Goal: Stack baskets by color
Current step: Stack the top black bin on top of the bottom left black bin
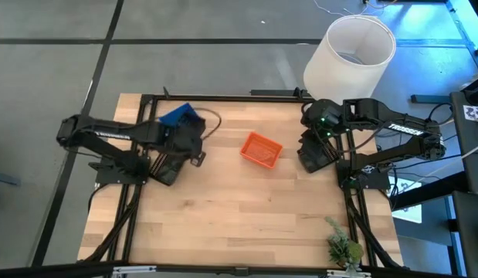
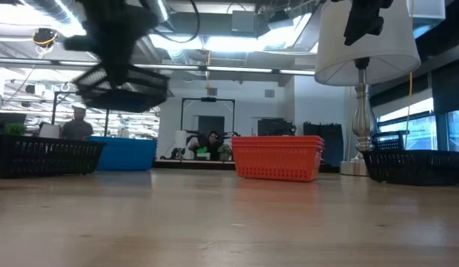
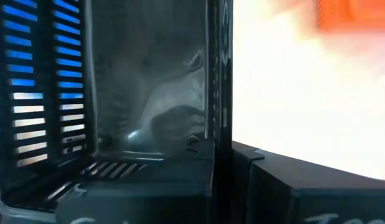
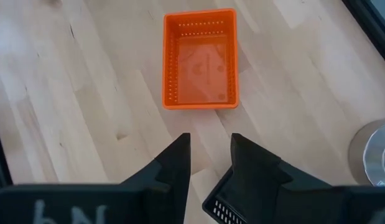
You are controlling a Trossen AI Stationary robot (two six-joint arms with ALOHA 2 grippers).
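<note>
My left gripper [image 1: 188,140] is shut on a black basket [image 2: 125,89], which hangs high above the table's left part. Behind it a blue basket [image 1: 177,116] rests on the table, and another black basket [image 2: 44,156] stands at the left. An orange basket [image 1: 260,149] sits on its bottom mid-table. My right gripper [image 4: 209,155] hovers open near the right side, pointing down toward the orange basket [image 4: 200,59], nothing between its fingers. A further black basket [image 1: 312,158] lies beneath it; its corner [image 4: 223,208] shows. My left gripper holds the black basket by one side wall [image 3: 217,93], which runs in between the two fingers; one finger seems to be inside the basket and one outside. The fingers slant down from above. The basket is lifted clear of the table, roughly level.
A large white lampshade [image 1: 350,50] stands at the far right corner, its metal base [image 4: 372,155] close to my right arm. A small green plant [image 1: 343,247] sits at the near right edge. Bare wood lies across the near half of the table [image 1: 239,224]. People show in the room behind.
</note>
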